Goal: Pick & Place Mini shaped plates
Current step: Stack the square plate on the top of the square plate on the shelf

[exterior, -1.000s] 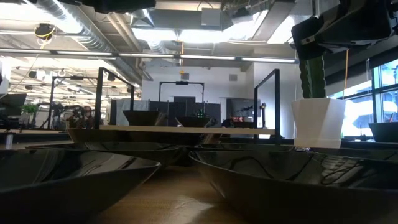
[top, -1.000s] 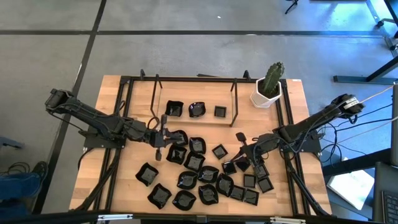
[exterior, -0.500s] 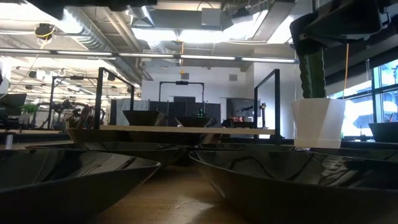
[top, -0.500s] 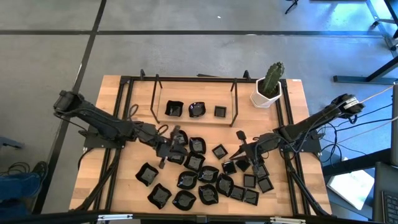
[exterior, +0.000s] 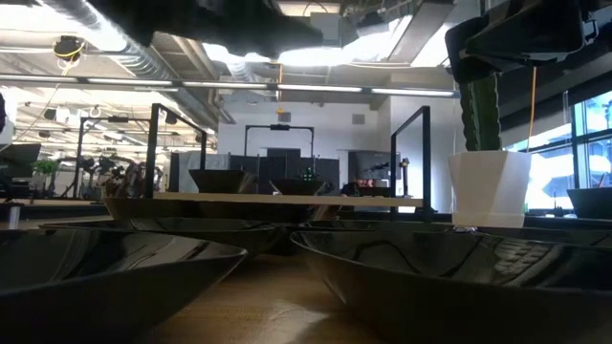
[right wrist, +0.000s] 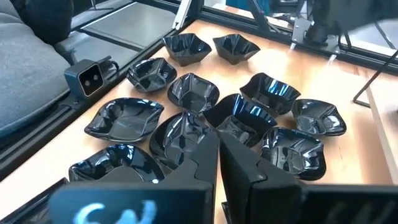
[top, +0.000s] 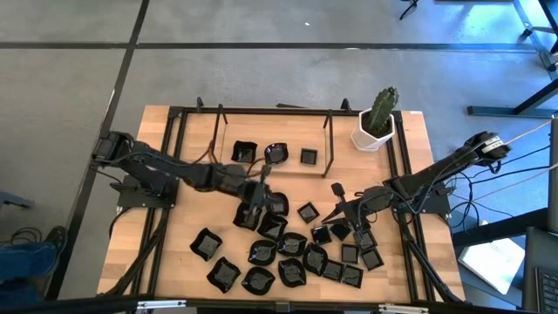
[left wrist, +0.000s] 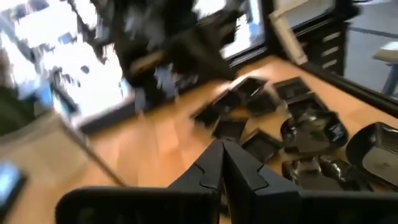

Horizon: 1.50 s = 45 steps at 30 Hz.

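Readable text: none in any view.
Desk (top: 179,249): bare wood, no print or label that can be read along its edges or corners.
Mini shaped plates (top: 288,249): glossy black, unmarked.
White pot (top: 372,135): plain, at the desk's far right corner, no lettering visible.
Small grey camera block (right wrist: 91,76): sits at the desk's edge in the right wrist view; shows a lens, no legible marking.
Pale marks on dark housing (right wrist: 115,213): at the edge of the right wrist view, blurred, cannot be read.
Room behind the desk: no sign or number legible.
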Available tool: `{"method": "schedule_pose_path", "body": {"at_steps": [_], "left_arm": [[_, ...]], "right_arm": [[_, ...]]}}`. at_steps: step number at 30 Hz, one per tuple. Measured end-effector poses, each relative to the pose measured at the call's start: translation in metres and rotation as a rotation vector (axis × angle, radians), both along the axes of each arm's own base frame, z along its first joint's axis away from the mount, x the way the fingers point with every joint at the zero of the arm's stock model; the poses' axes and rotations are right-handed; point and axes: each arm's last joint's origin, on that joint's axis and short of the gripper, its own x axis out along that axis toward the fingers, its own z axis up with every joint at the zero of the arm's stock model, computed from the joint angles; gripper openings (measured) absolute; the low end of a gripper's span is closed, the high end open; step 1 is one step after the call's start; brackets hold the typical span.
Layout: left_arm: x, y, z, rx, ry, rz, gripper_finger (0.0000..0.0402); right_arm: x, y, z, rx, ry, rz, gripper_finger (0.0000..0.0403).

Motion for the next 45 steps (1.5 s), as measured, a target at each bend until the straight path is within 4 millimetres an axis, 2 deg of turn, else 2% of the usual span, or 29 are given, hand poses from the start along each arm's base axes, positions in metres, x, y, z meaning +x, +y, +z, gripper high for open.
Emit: {"method": "schedule_pose_path", "body": {"at_steps": [4, 7, 12, 20, 27, 34, 45], "left_arm": [[0.008, 0.008, -0.006, -0.085, 0.130, 0.062, 0.0004], [0.010, 0.007, -0.014, -0.078, 0.173, 0.061, 0.0004], [0.009, 0.006, -0.015, -0.022, 0.189, 0.117, 0.0004], [-0.011, 0.004, 0.003, 0.016, 0.229, 0.164, 0.0007], [-0.029, -0.006, 0.031, 0.011, 0.148, 0.139, 0.0003], [-0.030, -0.021, 0.020, 0.063, 0.173, 0.084, 0.0005], [-0.028, -0.023, 0.019, 0.012, 0.173, 0.103, 0.0007]], "right_arm": [[0.000, -0.001, 0.000, -0.011, -0.006, -0.044, 0.0020], [0.001, -0.001, 0.000, -0.012, -0.006, -0.050, 0.0020], [0.000, -0.001, 0.000, -0.012, -0.006, -0.047, 0.0020], [0.000, -0.002, -0.001, -0.017, 0.006, -0.047, 0.0020], [0.001, -0.003, 0.004, -0.035, -0.047, -0.081, 0.0020], [0.001, -0.005, 0.007, -0.067, -0.079, -0.133, 0.0020], [0.000, -0.005, 0.004, -0.040, -0.045, -0.143, 0.0020]]}}
